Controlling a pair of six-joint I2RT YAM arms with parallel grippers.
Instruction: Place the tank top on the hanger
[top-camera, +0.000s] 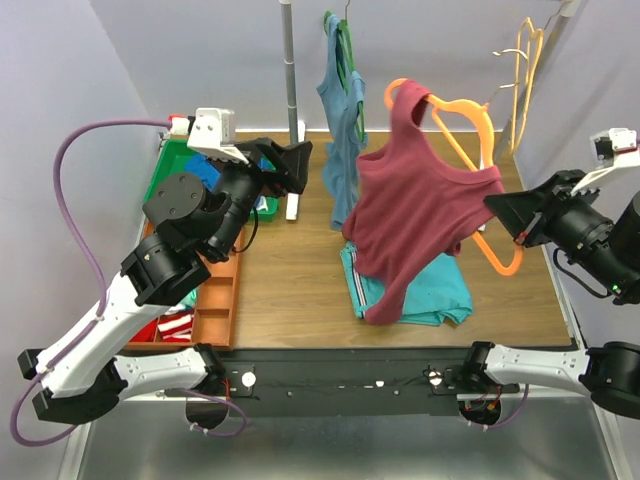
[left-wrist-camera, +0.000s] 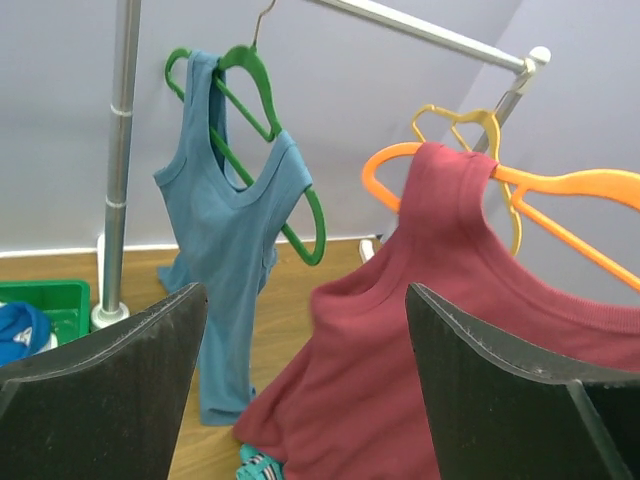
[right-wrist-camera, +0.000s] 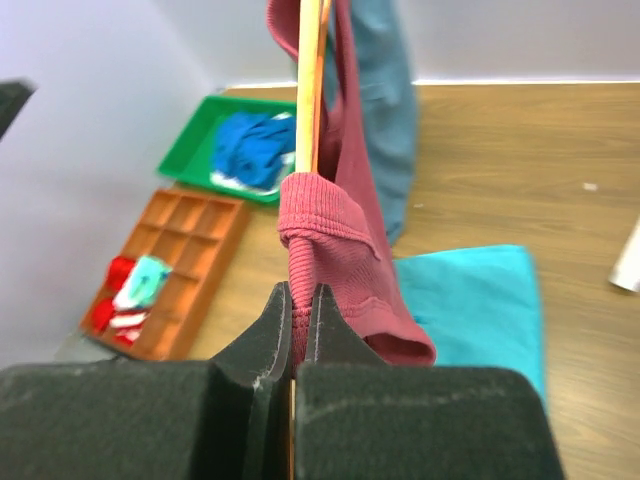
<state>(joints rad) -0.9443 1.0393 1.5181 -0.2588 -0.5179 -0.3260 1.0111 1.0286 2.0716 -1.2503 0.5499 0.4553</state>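
The maroon tank top (top-camera: 420, 210) hangs in the air over the table, draped on the orange hanger (top-camera: 465, 120). One strap sits over the hanger's left shoulder, the other at its right end. My right gripper (top-camera: 512, 218) is shut on that right end, pinching the hanger (right-wrist-camera: 308, 100) together with the ribbed strap of the tank top (right-wrist-camera: 350, 230) between its fingers (right-wrist-camera: 272, 320). My left gripper (top-camera: 295, 165) stands wide open to the left of the top, touching nothing. In the left wrist view the tank top (left-wrist-camera: 440, 350) and hanger (left-wrist-camera: 580, 185) lie beyond the left gripper (left-wrist-camera: 305, 300).
A grey-blue top on a green hanger (top-camera: 343, 120) hangs from the rail by the metal post (top-camera: 290, 70). A paler yellow-orange hanger (top-camera: 525, 60) hangs at the back right. A turquoise folded garment (top-camera: 440, 290) lies under the tank top. An orange tray (top-camera: 215, 300) and green bin (top-camera: 175, 165) sit left.
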